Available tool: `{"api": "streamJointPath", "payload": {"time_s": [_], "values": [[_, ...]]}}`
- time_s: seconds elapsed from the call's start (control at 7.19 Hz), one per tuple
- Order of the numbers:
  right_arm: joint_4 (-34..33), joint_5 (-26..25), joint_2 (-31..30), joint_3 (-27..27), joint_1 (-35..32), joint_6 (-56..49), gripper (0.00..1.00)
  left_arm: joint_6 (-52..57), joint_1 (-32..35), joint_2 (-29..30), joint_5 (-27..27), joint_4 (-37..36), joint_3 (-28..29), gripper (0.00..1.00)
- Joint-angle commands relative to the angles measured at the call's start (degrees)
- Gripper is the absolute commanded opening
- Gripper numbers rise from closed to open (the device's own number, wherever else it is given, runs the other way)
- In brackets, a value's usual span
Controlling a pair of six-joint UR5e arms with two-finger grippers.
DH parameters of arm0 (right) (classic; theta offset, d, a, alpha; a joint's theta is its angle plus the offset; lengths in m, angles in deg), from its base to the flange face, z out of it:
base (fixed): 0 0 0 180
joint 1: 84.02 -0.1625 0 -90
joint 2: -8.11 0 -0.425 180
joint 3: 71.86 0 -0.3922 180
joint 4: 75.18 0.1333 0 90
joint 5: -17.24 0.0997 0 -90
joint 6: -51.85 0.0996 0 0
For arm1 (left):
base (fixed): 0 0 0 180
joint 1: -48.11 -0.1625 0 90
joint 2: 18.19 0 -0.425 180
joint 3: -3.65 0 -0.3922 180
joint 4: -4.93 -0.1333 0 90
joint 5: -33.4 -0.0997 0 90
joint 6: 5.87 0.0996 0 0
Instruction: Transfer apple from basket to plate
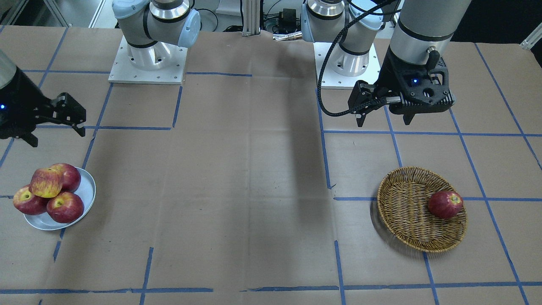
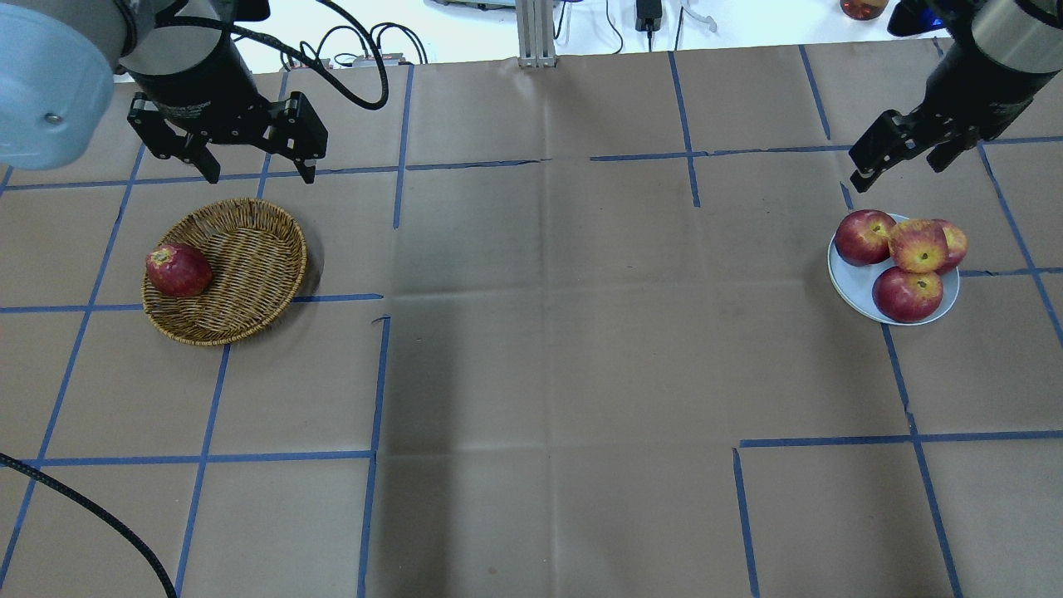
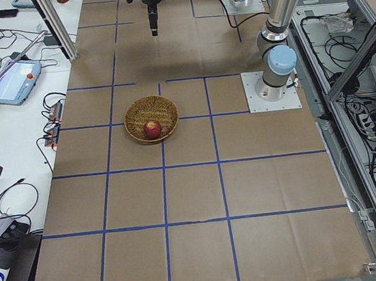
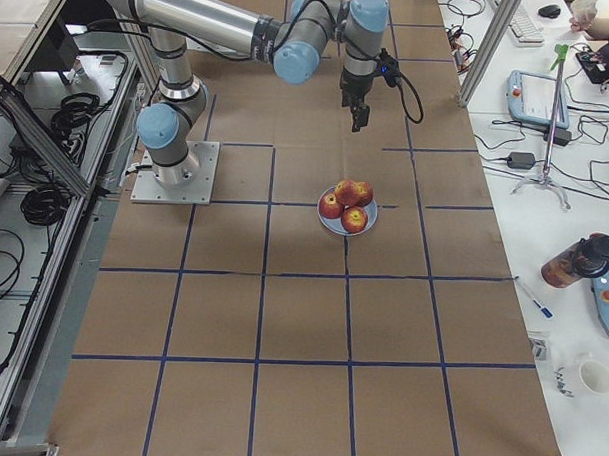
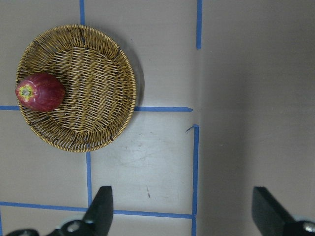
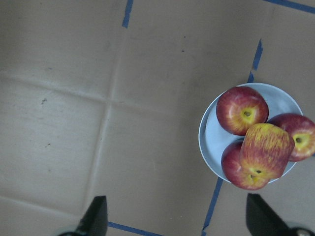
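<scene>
The pale streaked apple [image 2: 918, 245] lies on top of three darker red apples on the grey-white plate [image 2: 840, 278]; it also shows in the front view [image 1: 46, 182] and the right wrist view [image 6: 266, 150]. The wicker basket [image 2: 249, 266] holds one dark red apple [image 2: 178, 270] at its rim. My left gripper [image 2: 260, 176] is open and empty, hanging above the table just beyond the basket. My right gripper [image 2: 897, 174] is open and empty, above the table just beyond the plate.
The table is covered in brown paper with a grid of blue tape. The two arm bases [image 1: 147, 63] stand at the robot's edge. An aluminium post [image 2: 536, 33] stands at the far edge, with cables behind it.
</scene>
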Motion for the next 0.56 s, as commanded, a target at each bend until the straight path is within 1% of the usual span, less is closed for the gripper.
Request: {"api": "streamJointPath", "payload": {"time_s": [0.0,0.14,0.28,0.42], "values": [[3.90,-0.33,-4.07,0.05,-6.23,11.41,1.00,0.00,0.00,0.11,-0.05,0.00,0.02,0.99],[3.39,-2.51,-3.91,0.14,-10.00,15.30,1.00,-0.09,0.00,0.20,-0.05,0.00,0.02,0.99],[3.38,-2.88,-3.99,0.14,-12.82,18.12,1.00,-0.09,0.00,0.20,-0.05,0.00,-0.07,0.99],[2.68,-2.97,-3.91,0.05,-13.98,19.37,1.00,-0.09,0.00,0.20,-0.05,0.00,-0.07,0.99]]}}
